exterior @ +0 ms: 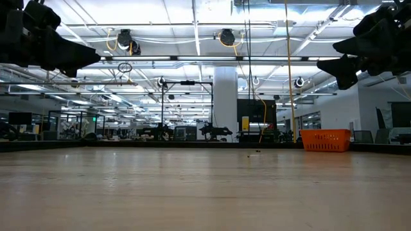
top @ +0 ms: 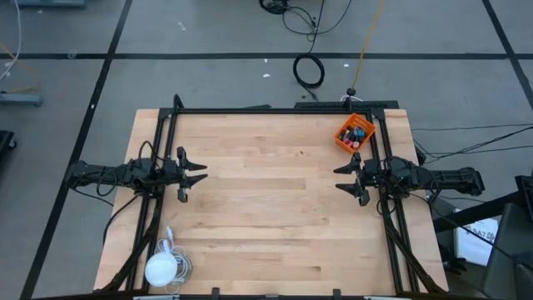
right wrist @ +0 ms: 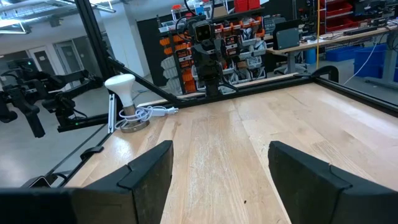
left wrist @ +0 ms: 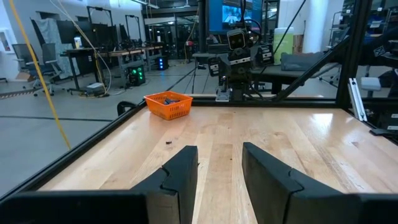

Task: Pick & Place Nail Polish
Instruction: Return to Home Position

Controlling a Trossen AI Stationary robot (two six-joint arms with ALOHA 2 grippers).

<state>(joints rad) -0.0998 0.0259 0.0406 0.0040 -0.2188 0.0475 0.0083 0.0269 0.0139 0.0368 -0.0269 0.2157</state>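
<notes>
The nail polish (top: 356, 133) is a cluster of tiny coloured bottles lying inside an orange bin (top: 354, 134) at the table's far right corner. The bin also shows in the left wrist view (left wrist: 168, 104) and the low view (exterior: 326, 140). My left gripper (top: 203, 172) hovers above the table's left side, level and open, with nothing between its fingers (left wrist: 219, 168). My right gripper (top: 338, 177) hovers above the right side, just near of the bin, also level and open, and wider (right wrist: 221, 168). The two grippers face each other across the table.
A white bulb-shaped lamp with a coiled white cable (top: 163, 267) sits at the table's near left corner. A black frame (top: 275, 109) runs along the table's edges. A tiny dark speck (left wrist: 168, 142) lies on the wood near the bin. Bare wood (top: 266, 192) lies between the grippers.
</notes>
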